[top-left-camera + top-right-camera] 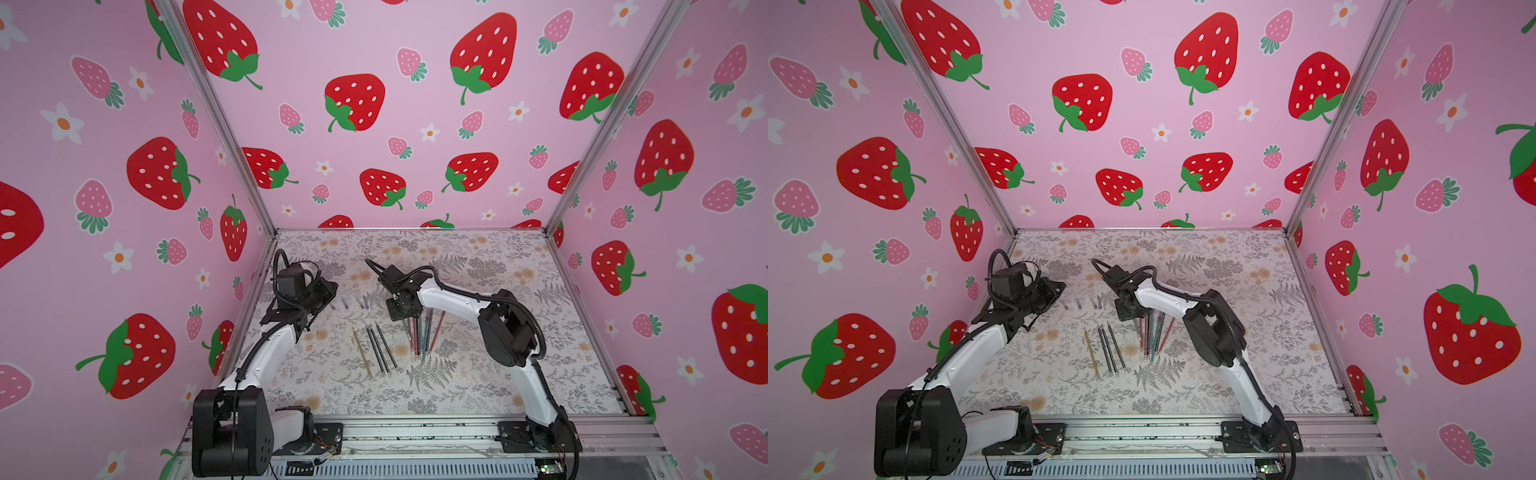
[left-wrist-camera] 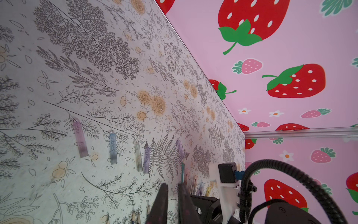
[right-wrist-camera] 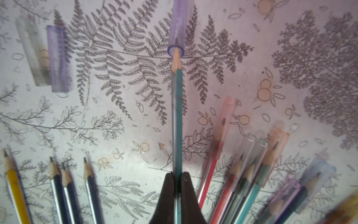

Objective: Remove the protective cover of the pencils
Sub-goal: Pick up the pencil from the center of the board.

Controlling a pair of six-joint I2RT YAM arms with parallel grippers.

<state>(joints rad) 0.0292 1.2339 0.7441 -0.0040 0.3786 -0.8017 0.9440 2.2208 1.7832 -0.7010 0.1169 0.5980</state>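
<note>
1. The right hand (image 3: 177, 175) is clamping the teal pencil (image 3: 179, 120) by its shaft. The sharpened tip is sitting at the mouth of a purple cover (image 3: 179, 25) on the desk (image 1: 478, 374).
2. The left hand (image 2: 172, 191) is hovering at the desk's left side, its fingers (image 2: 162, 201) almost together, gripping nothing.
3. Four bare pencils (image 1: 376, 351), gold and black, are lying between the arms. Capped pencils (image 3: 251, 164) are lying bunched just beside the right hand.
4. Loose covers (image 2: 113, 148) are lying in a row beyond the bare pencils.

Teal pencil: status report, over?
Right hand shut on thin teal wooden pencil. Left hand slightly open, empty. Pencil tip just inside clear purple plastic cap. Nothing blocking.
</note>
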